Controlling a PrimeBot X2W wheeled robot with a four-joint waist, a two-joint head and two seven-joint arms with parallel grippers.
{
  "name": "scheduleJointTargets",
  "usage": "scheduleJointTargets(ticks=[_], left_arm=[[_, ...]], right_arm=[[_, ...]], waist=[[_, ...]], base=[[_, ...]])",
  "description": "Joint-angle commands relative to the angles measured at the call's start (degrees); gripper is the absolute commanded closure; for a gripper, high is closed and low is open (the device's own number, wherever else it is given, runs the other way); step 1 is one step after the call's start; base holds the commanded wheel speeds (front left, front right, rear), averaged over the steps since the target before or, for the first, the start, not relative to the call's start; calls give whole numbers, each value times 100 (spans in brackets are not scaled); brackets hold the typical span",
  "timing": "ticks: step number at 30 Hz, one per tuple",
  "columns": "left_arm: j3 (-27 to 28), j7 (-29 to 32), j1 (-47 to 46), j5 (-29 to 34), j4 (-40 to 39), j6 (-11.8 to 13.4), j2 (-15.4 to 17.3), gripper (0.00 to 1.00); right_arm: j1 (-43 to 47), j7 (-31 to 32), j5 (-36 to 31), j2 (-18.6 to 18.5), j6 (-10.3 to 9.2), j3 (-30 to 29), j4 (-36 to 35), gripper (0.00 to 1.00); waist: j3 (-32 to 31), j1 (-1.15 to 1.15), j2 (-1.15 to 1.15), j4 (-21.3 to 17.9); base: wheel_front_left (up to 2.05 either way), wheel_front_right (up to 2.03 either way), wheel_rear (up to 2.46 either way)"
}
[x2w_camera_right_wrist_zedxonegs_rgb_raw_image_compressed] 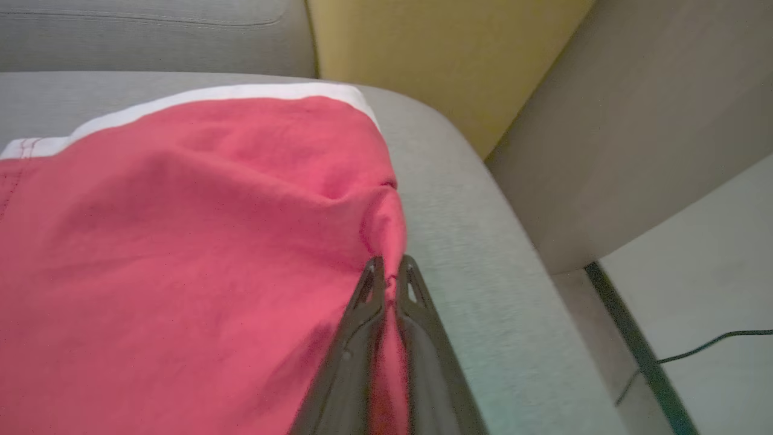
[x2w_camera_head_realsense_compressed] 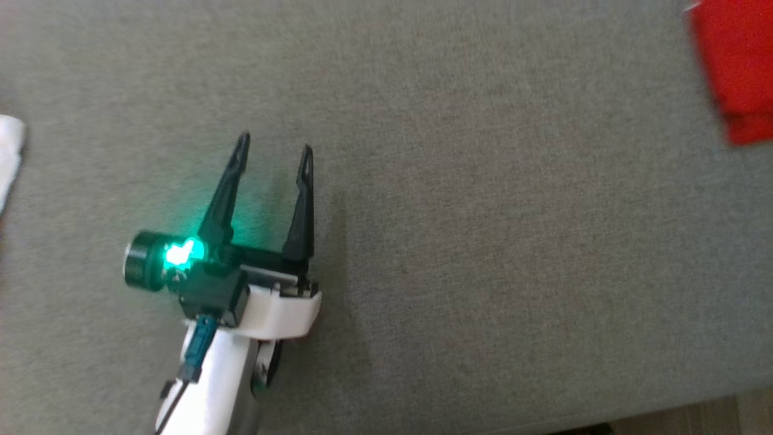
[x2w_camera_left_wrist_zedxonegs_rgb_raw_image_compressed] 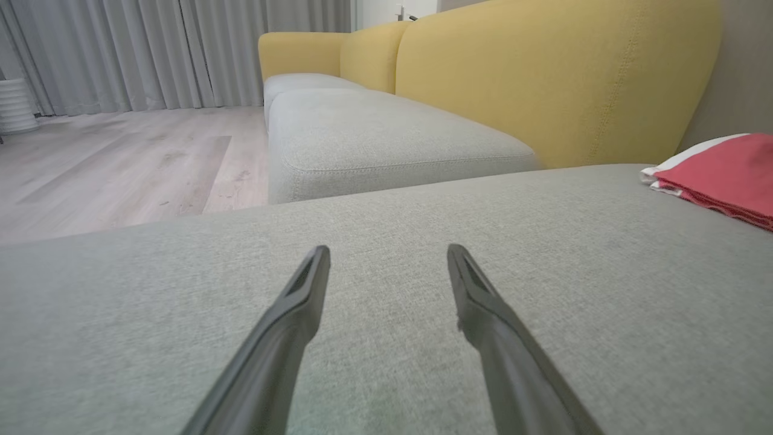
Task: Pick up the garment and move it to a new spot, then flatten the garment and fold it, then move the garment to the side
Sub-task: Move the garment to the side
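Observation:
The garment is red cloth with a white band along its far edge, lying on the grey sofa seat near the seat's rounded corner. My right gripper is shut on a pinched ridge of the garment's right edge. In the head view the garment lies at the top right corner. My left gripper hovers open over bare seat at the lower left, far from the cloth. In the left wrist view its fingers point across the seat, and the garment lies at the right edge.
A yellow sofa back rises behind the seat, with another grey cushion beyond. Wooden floor and grey curtains lie to the left. A white cloth sits at the head view's left edge. A cable runs over the floor.

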Motion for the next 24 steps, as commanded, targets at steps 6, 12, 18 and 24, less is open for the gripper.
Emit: scheduleJointTargets(ticks=[6,12,18,24], left_arm=[[80,-29,-313,43,-161,-78,69,0],[57,-29,-220,-70,-55,-16,29,0],[138,-29,153,-295,110,158,-13,0],[310,-29,612,-616,336,294,-34,0]], right_arm=[[-287,-358,-995,-497,39,-847,-152,0],[-145,-715,-1826,293,39,-1290,-538,0],[649,-1247,-2003,1736,39,-956,-1106,0],[1770,-1704,-1633,2614,39,-34,-1316,0]], waist=[[418,-1,0,-109],[-46,-1,0,39],[-893,-1,0,204],[-1933,-1,0,428]], base=[[0,0,0],[0,0,0],[0,0,0],[0,0,0]])
